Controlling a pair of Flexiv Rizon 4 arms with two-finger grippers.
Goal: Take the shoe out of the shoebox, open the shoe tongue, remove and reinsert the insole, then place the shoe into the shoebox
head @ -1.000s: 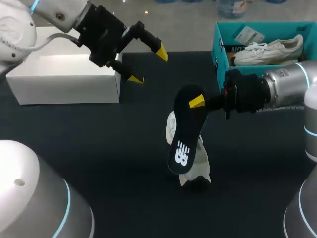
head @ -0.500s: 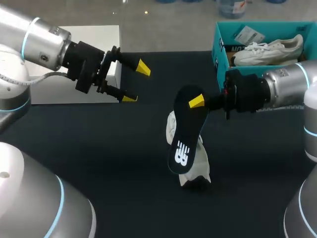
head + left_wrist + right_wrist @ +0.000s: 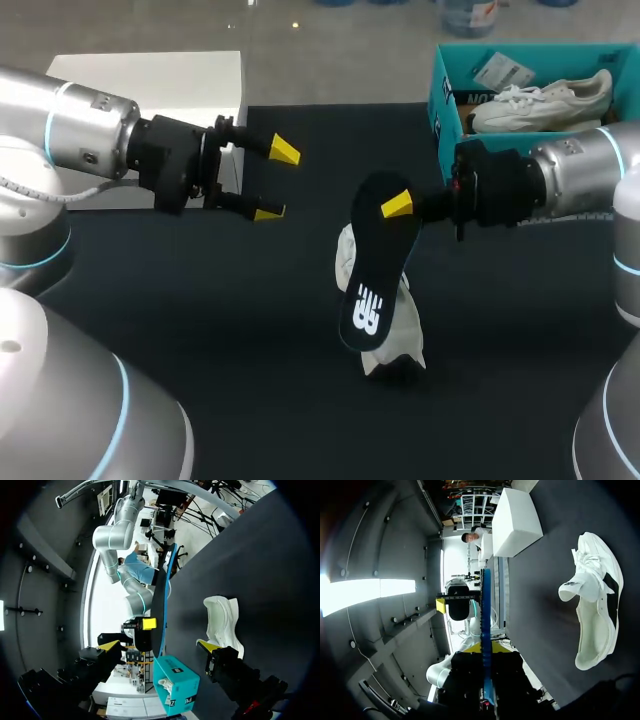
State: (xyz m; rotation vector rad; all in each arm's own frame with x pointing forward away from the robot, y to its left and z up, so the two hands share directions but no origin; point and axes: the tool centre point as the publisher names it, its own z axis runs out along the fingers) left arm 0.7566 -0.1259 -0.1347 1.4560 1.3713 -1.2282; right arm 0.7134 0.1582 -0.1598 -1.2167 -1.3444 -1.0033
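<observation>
The black insole (image 3: 375, 270) with a white logo hangs above the table, my right gripper (image 3: 400, 208) shut on its upper end. Below it, the white shoe (image 3: 397, 330) lies on the dark table. My left gripper (image 3: 272, 182) is open to the insole's left, apart from it. In the left wrist view the insole (image 3: 161, 605) stands edge-on ahead of my open left gripper (image 3: 157, 646), with the shoe (image 3: 223, 625) beside it. Along my right gripper (image 3: 486, 650) the insole (image 3: 486, 615) runs edge-on, and the shoe (image 3: 597, 605) lies open on the table to one side.
A teal shoebox (image 3: 445, 95) at the back right holds another white shoe (image 3: 545, 100). A white box (image 3: 160, 75) stands at the back left, behind my left arm. The teal box (image 3: 175, 680) also shows near my left gripper.
My left arm has swung down and towards the middle, its open gripper now level and pointing at the insole. The right arm, insole and shoe have not moved.
</observation>
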